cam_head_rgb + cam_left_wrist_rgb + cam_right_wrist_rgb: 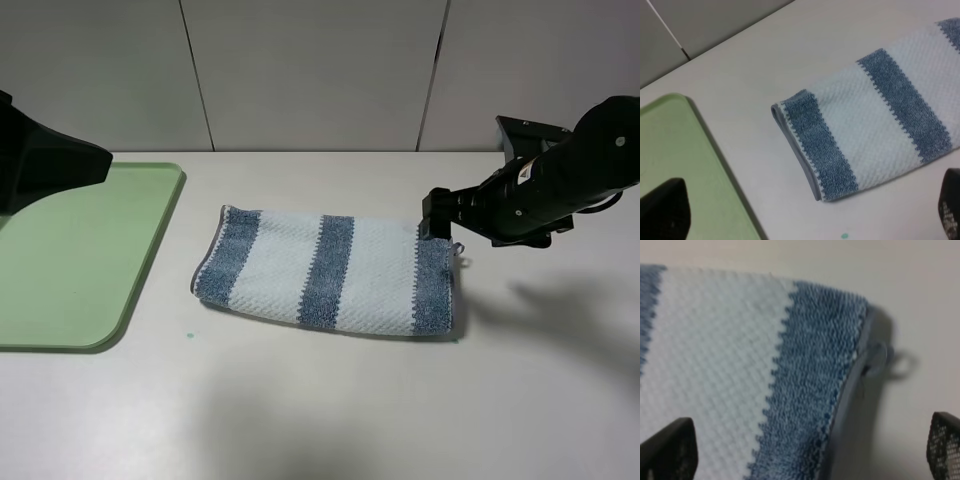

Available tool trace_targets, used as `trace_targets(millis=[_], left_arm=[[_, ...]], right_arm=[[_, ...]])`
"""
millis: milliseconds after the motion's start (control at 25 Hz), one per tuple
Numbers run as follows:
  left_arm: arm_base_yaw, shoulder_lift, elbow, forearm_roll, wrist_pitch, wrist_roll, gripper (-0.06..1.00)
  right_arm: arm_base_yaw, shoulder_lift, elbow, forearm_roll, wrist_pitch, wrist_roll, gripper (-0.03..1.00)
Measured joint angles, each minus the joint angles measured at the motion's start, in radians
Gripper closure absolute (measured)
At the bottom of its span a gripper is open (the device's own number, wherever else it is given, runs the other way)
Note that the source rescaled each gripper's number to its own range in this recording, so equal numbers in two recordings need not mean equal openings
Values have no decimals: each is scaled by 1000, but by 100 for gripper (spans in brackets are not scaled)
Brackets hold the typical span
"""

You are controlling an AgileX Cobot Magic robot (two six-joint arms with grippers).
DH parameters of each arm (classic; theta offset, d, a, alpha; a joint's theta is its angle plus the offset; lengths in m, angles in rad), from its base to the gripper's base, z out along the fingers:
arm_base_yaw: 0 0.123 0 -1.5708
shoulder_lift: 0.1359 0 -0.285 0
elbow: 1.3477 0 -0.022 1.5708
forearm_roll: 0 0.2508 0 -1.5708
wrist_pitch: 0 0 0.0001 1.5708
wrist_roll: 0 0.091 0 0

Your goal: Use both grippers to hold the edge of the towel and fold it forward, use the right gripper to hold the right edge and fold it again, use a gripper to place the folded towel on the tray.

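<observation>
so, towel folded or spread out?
Folded: the towel lies doubled, two trim layers stacked at its end in the left wrist view.

Towel (pixel 330 272): thick waffle-weave cloth, rough. Tray (pixel 70 260): smooth matt green plastic. Table (pixel 400 400): smooth, matt.

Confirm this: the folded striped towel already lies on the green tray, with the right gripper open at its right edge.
Not quite. The towel lies on the table, right of the tray and apart from it; the exterior high view shows this. The right gripper is open at its right edge.
</observation>
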Motion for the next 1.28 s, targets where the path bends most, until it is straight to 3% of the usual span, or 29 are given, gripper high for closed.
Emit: trace_targets(millis=[520, 1280], left_arm=[[0, 0, 0, 0, 0, 0, -6], [0, 0, 0, 0, 0, -1, -6]], right_arm=[[29, 124, -1, 92, -26, -1, -3], [38, 233, -2, 147, -62, -2, -1]])
